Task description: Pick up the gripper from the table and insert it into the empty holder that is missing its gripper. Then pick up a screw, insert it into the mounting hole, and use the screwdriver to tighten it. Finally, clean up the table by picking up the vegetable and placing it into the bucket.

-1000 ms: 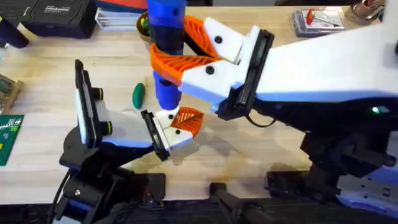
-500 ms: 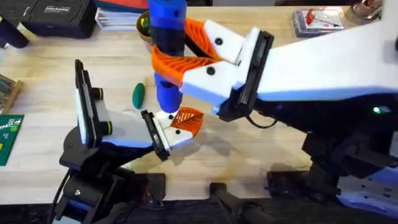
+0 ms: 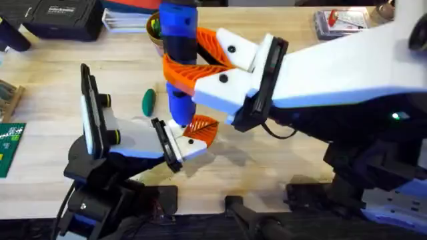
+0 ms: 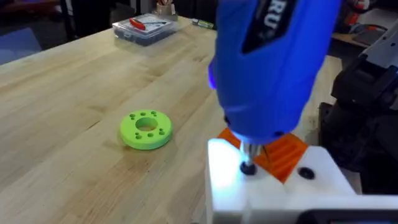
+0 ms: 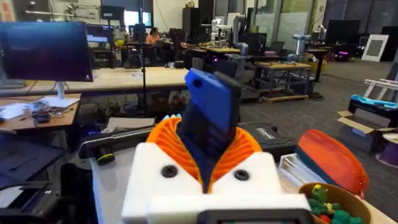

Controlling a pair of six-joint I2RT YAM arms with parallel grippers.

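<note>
Vegetable (image 3: 148,101) lies free on the table (image 3: 53,73) at our left, bare wood around it. Just right, our left gripper (image 3: 190,137) grips nothing; its white holder (image 4: 273,186) has the orange gripper (image 3: 203,127) seated. Our right gripper (image 3: 183,63) pinches the screwdriver (image 3: 179,60) upright, tip in the mounting hole; white letters "RU" show on its barrel. The bucket (image 3: 152,27) stands behind it.

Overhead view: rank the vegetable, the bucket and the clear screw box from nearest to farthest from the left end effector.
Measured from the left end effector:
1. The vegetable, just beyond it, slightly to the left.
2. The bucket, at the far edge, partly hidden behind the screwdriver.
3. The clear screw box, in the far right corner.
</note>
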